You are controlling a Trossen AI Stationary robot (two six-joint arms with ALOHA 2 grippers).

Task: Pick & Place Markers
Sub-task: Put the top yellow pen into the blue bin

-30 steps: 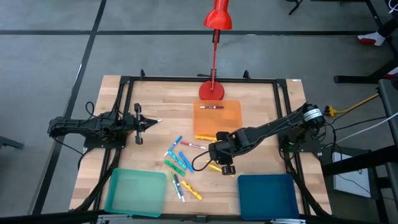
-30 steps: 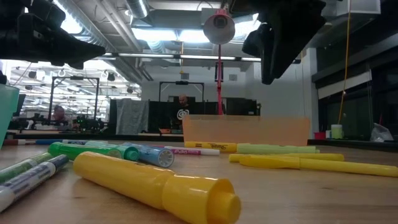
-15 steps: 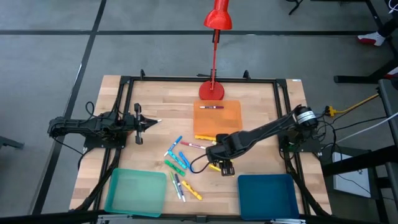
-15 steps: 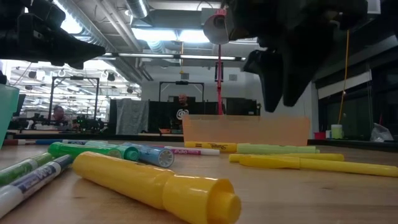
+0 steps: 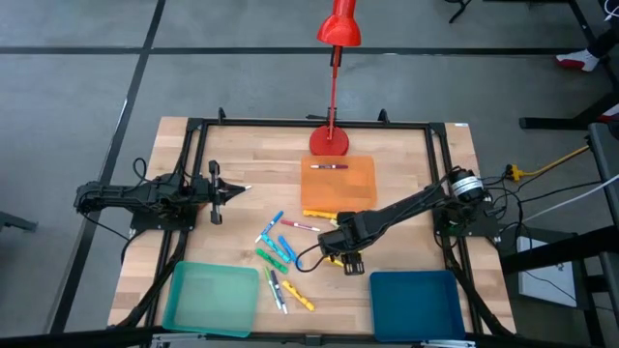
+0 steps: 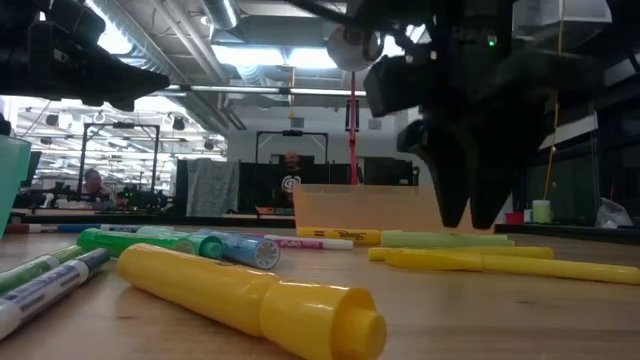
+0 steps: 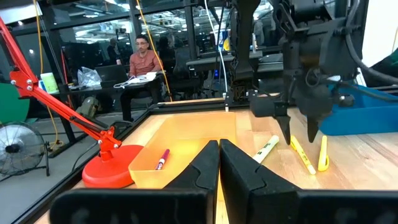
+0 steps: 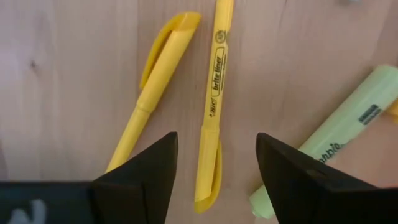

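Note:
The markers [image 5: 280, 253] lie scattered on the wooden table's middle and near part: yellow, green, blue, pink and white-bodied ones. My right gripper [image 5: 340, 255] hangs open, pointing down, just above two slim yellow markers. In the right wrist view its fingers [image 8: 138, 168] stand on either side of one yellow marker [image 8: 212, 93] without touching it. The second yellow marker [image 8: 152, 93] lies beside it, and a pale green one [image 8: 329, 155] lies on the other side. My left gripper [image 5: 242, 189] waits shut over the table's left part. One pink marker [image 5: 329, 166] lies in the orange tray [image 5: 358, 188].
A teal tray [image 5: 211, 298] sits at the near left and a blue tray [image 5: 416, 300] at the near right. A red desk lamp [image 5: 331, 140] stands at the far edge behind the orange tray. A black frame [image 5: 193, 126] rims the table. A person [image 7: 144, 62] sits beyond the table.
My right gripper has come down toward the two yellow markers and shifted a little toward the table's right. Its open fingers now hang just above them. The markers have not moved.

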